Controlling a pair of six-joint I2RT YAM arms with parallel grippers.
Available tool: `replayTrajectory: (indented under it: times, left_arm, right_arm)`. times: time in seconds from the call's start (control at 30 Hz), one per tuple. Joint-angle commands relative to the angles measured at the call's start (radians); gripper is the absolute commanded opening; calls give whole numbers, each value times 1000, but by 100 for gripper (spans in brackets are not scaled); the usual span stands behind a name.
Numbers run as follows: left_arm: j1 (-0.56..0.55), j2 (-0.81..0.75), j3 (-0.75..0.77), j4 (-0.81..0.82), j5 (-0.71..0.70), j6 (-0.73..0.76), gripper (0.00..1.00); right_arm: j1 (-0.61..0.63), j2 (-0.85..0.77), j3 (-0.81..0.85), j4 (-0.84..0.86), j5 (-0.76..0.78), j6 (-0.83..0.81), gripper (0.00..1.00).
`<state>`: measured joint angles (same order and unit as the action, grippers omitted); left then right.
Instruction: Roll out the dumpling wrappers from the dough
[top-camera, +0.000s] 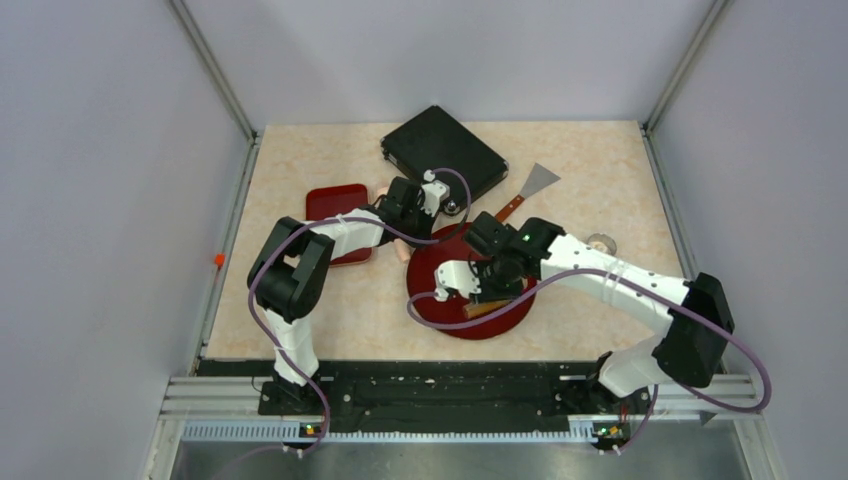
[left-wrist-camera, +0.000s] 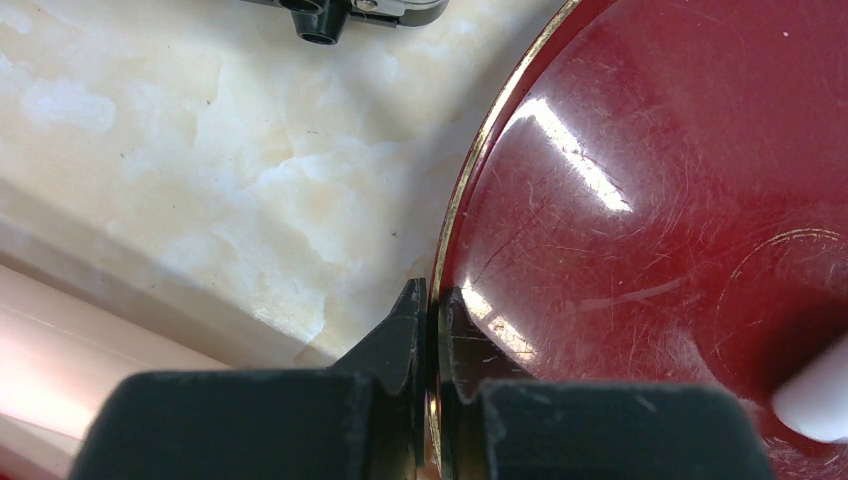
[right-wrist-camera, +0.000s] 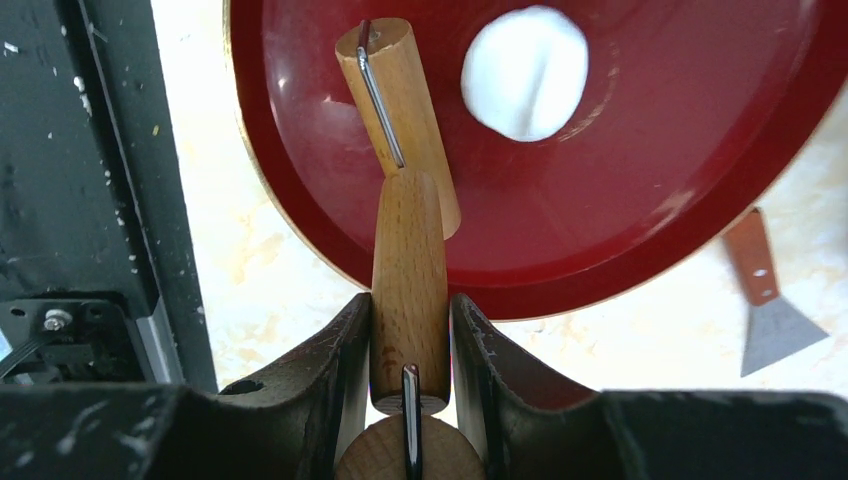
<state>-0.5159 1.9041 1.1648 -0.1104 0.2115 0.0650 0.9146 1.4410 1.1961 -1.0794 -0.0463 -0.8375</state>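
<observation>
A soft white lump of dough (right-wrist-camera: 525, 72) with a crease down its middle lies on the round red plate (right-wrist-camera: 640, 200). My right gripper (right-wrist-camera: 410, 300) is shut on the wooden handle (right-wrist-camera: 408, 270) of a small roller. The roller's wooden drum (right-wrist-camera: 400, 110) rests on the plate, in front of the dough and apart from it. In the top view the right gripper (top-camera: 487, 290) is over the plate (top-camera: 440, 262) and hides the dough. My left gripper (left-wrist-camera: 433, 295) is shut on the plate's gold-edged rim (left-wrist-camera: 470, 180), at the plate's far left in the top view (top-camera: 424, 232). No wrappers are in view.
A red square tray (top-camera: 338, 213) lies at the left and a black case (top-camera: 445, 150) at the back. A metal scraper (top-camera: 530, 188) and a small clear ring cutter (top-camera: 600, 242) lie right of the plate. A pale pink rolling pin (left-wrist-camera: 60, 340) lies left of the plate.
</observation>
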Motion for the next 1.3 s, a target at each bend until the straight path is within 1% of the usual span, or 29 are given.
replayTrajectory:
  times: [0.0, 0.1, 0.2, 0.27, 0.33, 0.43, 0.5, 0.57, 0.63, 0.77, 0.97, 1.1, 1.27]
  left_arm:
    - [3, -9, -21, 35, -119, 14, 0]
    - [-2, 11, 6, 6, -94, 37, 0]
    - [-16, 63, 78, -89, -61, 64, 0]
    - [-29, 85, 104, -123, -55, 90, 0]
    - [-45, 86, 106, -128, -50, 125, 0]
    - [-69, 79, 109, -127, -51, 176, 0]
    - [-85, 84, 124, -142, -61, 214, 0]
    - [-104, 92, 141, -160, -66, 258, 0]
    - [-115, 99, 154, -169, -73, 283, 0]
    - [-120, 102, 158, -175, -69, 280, 0]
    - [-119, 84, 103, -140, -84, 279, 0]
    - [-118, 72, 87, -122, -81, 277, 0]
    - [-118, 73, 73, -107, -72, 279, 0]
  right_arm:
    - [11, -81, 99, 59, -20, 0, 0]
    - [12, -97, 113, 62, 1, -58, 0]
    - [12, -93, 137, 78, 64, -133, 0]
    - [11, -73, 162, 81, 89, -176, 0]
    - [11, -75, 167, 101, 85, -244, 0]
    - [12, -116, 139, 153, 65, -390, 0]
    - [12, -120, 146, 134, 18, -431, 0]
    - [12, -96, 167, 80, -6, -458, 0]
    - [14, -88, 128, 73, 19, -520, 0]
    - [15, -87, 73, 79, 41, -570, 0]
    - [16, -150, -10, 69, -43, -600, 0]
    - [16, -168, -109, 118, -36, -611, 0]
    - [16, -169, -243, 228, 0, -629, 0]
